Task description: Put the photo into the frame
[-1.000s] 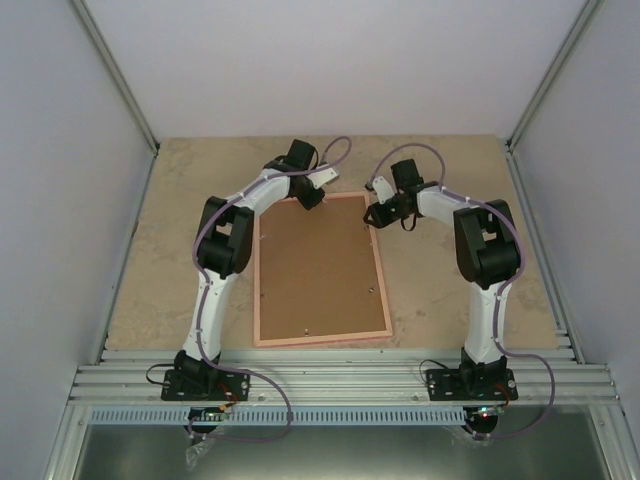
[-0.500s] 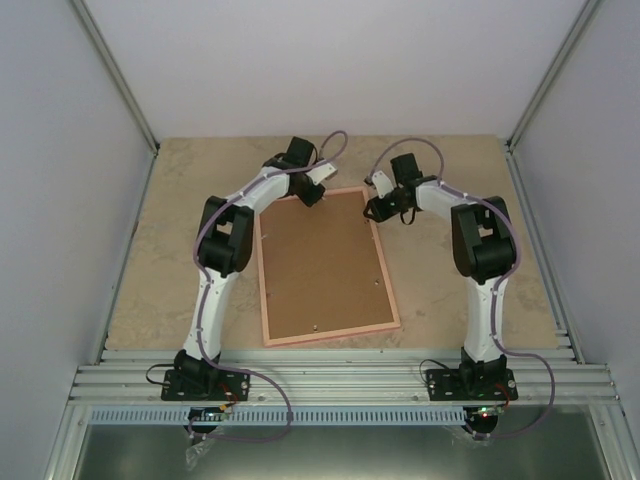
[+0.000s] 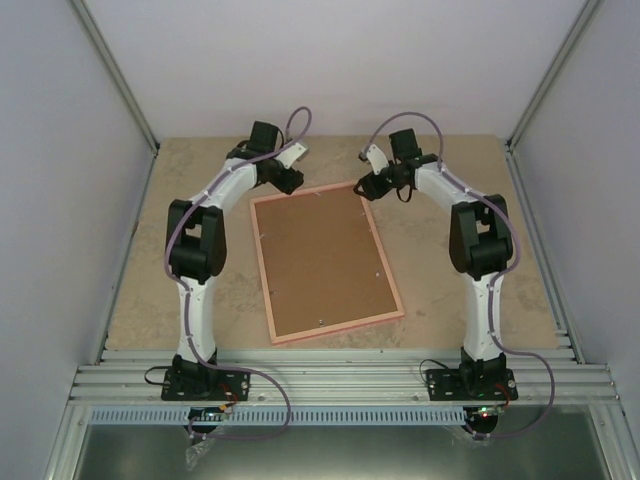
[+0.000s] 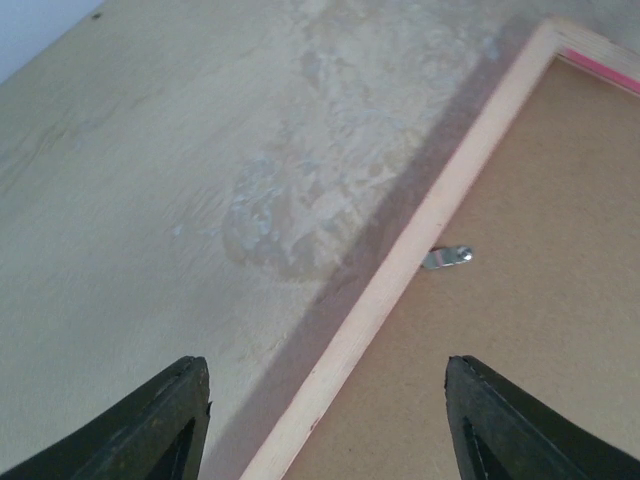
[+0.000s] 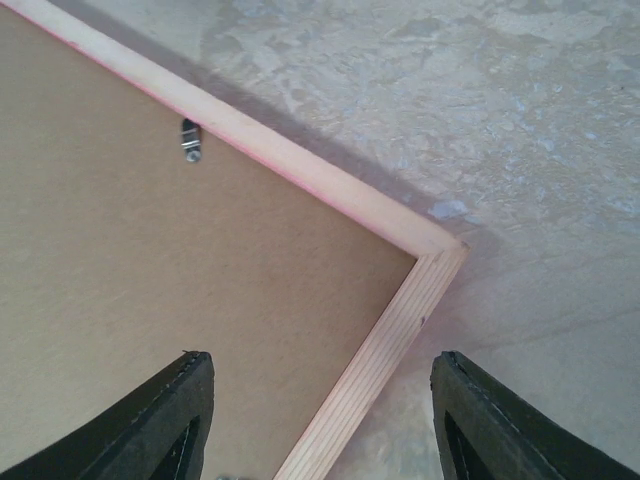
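The frame (image 3: 392, 283) lies back up on the table, its pale pinkish-wood rim round the brown backing board (image 3: 322, 259). The photo is hidden. My left gripper (image 3: 290, 180) is open above the frame's far edge; in the left wrist view the rim (image 4: 400, 270) runs between its fingers, with a metal clip (image 4: 447, 257) on the board. My right gripper (image 3: 368, 187) is open above the far right corner; in the right wrist view the corner (image 5: 432, 255) lies between its fingers and another clip (image 5: 190, 139) shows.
The beige table (image 3: 450, 290) is walled in on three sides by white panels. An aluminium rail (image 3: 340, 375) with the arm bases runs along the near edge.
The frame has turned counter-clockwise and now lies skewed, its far end shifted left. Both grippers have moved farther back, the left one also to the left.
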### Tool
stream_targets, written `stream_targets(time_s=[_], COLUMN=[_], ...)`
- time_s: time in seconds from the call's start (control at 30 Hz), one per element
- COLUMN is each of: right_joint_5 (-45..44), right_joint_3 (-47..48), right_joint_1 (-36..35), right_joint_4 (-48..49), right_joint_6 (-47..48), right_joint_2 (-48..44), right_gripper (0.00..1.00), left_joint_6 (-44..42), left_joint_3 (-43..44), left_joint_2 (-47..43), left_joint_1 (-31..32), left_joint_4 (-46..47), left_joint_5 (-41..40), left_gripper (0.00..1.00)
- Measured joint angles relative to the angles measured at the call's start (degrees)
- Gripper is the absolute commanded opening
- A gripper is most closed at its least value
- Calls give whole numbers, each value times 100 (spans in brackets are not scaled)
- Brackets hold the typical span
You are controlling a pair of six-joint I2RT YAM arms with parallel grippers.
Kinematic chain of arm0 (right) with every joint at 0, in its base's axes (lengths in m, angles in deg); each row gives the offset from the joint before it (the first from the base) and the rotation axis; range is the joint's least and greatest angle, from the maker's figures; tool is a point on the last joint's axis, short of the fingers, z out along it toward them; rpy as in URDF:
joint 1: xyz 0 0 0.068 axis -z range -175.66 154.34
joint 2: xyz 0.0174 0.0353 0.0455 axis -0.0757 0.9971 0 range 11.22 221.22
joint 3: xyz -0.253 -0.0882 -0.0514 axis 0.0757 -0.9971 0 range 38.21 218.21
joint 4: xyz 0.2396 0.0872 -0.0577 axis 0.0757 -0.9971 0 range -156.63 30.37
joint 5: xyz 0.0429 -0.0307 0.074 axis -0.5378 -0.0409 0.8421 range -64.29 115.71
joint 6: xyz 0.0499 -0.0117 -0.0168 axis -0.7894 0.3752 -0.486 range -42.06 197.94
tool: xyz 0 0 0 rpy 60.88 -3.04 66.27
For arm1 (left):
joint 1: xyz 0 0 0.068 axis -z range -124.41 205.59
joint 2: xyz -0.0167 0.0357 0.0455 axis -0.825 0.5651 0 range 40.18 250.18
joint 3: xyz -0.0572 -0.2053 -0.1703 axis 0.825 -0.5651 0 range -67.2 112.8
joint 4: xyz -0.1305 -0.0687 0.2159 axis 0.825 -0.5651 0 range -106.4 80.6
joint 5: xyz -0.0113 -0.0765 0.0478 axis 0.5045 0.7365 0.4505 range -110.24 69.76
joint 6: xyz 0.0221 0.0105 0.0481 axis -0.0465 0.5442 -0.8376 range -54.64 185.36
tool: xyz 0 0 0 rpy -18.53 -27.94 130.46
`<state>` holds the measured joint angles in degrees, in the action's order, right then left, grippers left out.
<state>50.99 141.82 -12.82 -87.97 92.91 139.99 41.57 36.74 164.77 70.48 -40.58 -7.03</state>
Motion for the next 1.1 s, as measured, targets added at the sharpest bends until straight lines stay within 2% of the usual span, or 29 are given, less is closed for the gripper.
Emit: stream_targets(time_s=[0.2, 0.33, 0.57, 0.8, 1.1], right_joint_5=[24, 24, 35, 42, 76], right_joint_3=[-525, -857, -1316, -1928, -2229], right_joint_1=[9, 24, 52, 98, 103], right_joint_4=[-94, -101, -173, -175, -120], right_joint_6=[26, 20, 2, 2, -50], right_joint_2=[-577, -623, -634, -870, -925], right_gripper=[60, 58, 56, 55, 46], left_joint_6=[-730, -1217, -2048, -2553, -2815], left_joint_3=[603, 1279, 1709, 1967, 2135], left_joint_2=[452, 1014, 1502, 1860, 1971], left_joint_1=[42, 44, 48, 109, 254], left_joint_4=[-317, -636, -1088, -1193, -1172], left_joint_5=[374, 706, 1073, 1095, 1025], left_gripper=[69, 68, 63, 53, 42])
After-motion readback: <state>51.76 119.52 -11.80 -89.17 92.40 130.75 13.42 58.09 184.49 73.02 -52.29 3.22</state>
